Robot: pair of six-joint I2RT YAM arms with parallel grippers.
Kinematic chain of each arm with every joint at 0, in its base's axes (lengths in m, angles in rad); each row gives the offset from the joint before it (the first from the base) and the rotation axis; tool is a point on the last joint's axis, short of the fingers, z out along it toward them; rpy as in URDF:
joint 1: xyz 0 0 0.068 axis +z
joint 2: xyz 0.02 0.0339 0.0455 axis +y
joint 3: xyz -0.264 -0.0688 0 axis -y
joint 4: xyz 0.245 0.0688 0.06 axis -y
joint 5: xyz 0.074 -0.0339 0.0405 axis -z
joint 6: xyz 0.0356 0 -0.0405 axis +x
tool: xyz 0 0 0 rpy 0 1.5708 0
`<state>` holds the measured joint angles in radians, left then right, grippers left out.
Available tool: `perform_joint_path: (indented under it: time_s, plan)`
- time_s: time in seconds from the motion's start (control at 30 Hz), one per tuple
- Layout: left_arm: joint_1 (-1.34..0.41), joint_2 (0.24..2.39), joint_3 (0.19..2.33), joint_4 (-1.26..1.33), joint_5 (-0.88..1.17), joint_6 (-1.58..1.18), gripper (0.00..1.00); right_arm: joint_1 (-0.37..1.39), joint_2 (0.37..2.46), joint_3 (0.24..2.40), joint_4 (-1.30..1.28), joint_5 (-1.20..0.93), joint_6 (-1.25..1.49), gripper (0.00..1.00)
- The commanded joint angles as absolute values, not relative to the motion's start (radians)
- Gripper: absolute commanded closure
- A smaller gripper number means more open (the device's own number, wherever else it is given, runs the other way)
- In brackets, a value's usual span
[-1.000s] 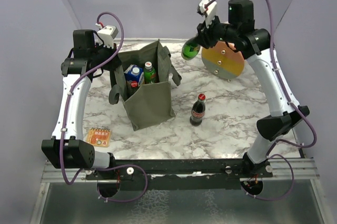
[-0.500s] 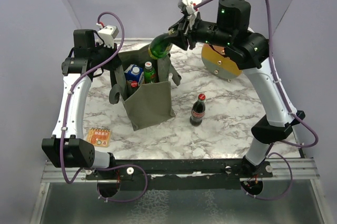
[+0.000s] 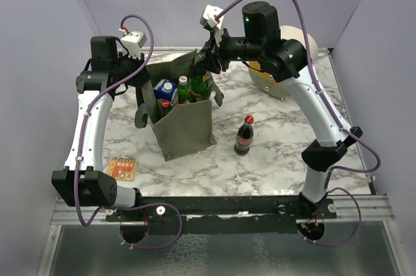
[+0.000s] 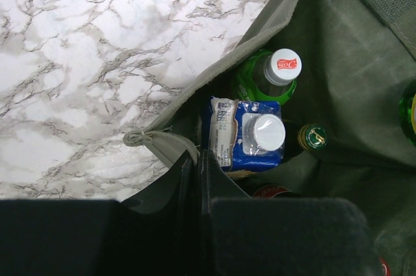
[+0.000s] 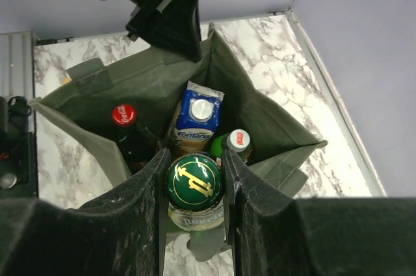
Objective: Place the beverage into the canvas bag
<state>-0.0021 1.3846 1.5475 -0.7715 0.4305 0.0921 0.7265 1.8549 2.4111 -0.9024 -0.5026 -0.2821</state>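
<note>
Marbled tabletop (image 3: 279, 133) sits under lilac walls (image 3: 195, 3). Right jaws clamp the green bottle (image 5: 195, 184) just below its cap. Half a second ago it lay tilted above the far rim; now it hangs upright at the mouth of the canvas bag (image 3: 185, 126), to the right of a blue carton (image 5: 195, 117). Left jaws stay pinched shut on the bag's far-left rim. Cola bottle (image 3: 244, 134), orange packet (image 3: 122, 168) and cream-and-orange cylinder (image 3: 307, 41) have not moved.

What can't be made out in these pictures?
Top view: most of the held green bottle, behind the right tool and bag wall.
Left wrist view: the red-capped bottle, mostly covered by the left tool.
Right wrist view: the held green bottle's label, blurred; bag floor, under the drinks.
</note>
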Motion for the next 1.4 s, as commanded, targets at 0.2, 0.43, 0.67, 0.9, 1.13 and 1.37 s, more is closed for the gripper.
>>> perform_joint_path:
  time_s: [0.2, 0.43, 0.67, 0.9, 1.13, 1.37]
  plan:
    - [-0.005, 1.372, 1.558, -0.783, 0.463, 0.110, 1.00, 0.743, 1.848, 2.428, -0.857, -0.695, -0.194, 0.99]
    - [-0.005, 1.375, 1.578, -0.781, 0.468, 0.119, 0.97, 0.764, 1.876, 2.400, -0.888, -0.747, -0.188, 0.99]
    - [-0.005, 1.370, 1.603, -0.781, 0.478, 0.131, 0.79, 0.773, 1.887, 2.355, -0.923, -0.764, -0.262, 0.99]
    - [-0.005, 1.347, 1.656, -0.786, 0.450, 0.171, 0.50, 0.773, 1.887, 2.310, -0.929, -0.740, -0.309, 0.99]
    - [-0.005, 1.320, 1.742, -0.846, 0.537, 0.282, 0.27, 0.773, 1.883, 2.244, -0.908, -0.706, -0.319, 0.99]
    - [-0.007, 1.216, 1.734, -1.045, 0.776, 0.524, 0.29, 0.772, 1.902, 2.238, -0.879, -0.670, -0.311, 0.99]
